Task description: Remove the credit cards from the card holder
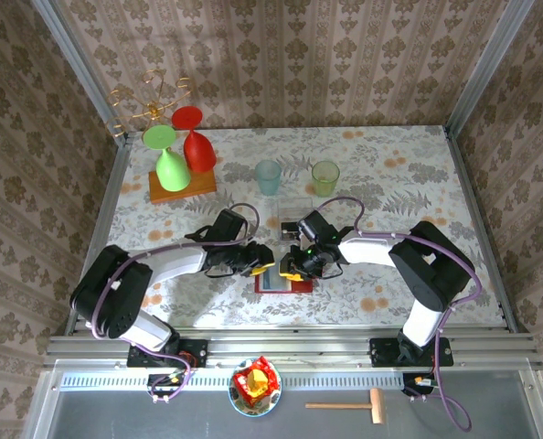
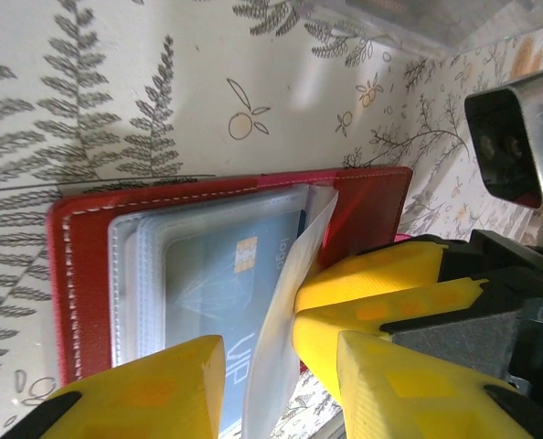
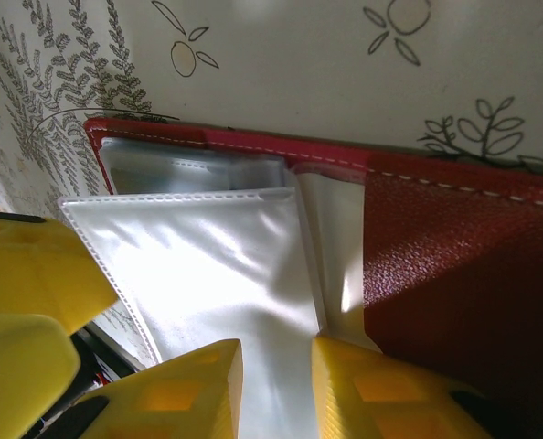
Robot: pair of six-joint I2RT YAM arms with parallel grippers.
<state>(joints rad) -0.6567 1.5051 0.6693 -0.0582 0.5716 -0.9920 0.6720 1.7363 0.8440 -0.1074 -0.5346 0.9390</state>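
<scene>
The red card holder (image 1: 290, 285) lies open on the table between both grippers. In the left wrist view a blue credit card (image 2: 207, 274) with a chip sits inside a clear pocket of the card holder (image 2: 89, 302). One clear sleeve (image 2: 285, 338) stands lifted and leans against the tips of my right gripper (image 2: 299, 302). My left gripper (image 2: 276, 352) is open, its fingers astride the card and the sleeve. In the right wrist view my right gripper (image 3: 278, 352) has its jaws a little apart, with the sleeve (image 3: 207, 265) spread face-on between them. The holder's red cover (image 3: 454, 256) is beside it.
A clear plastic box (image 1: 294, 208) sits just behind the grippers. Further back stand a teal cup (image 1: 268, 176), a green cup (image 1: 324, 176), and green and red glasses upturned on a wooden board (image 1: 180, 187). A gold wire rack (image 1: 148, 105) stands in the far left corner.
</scene>
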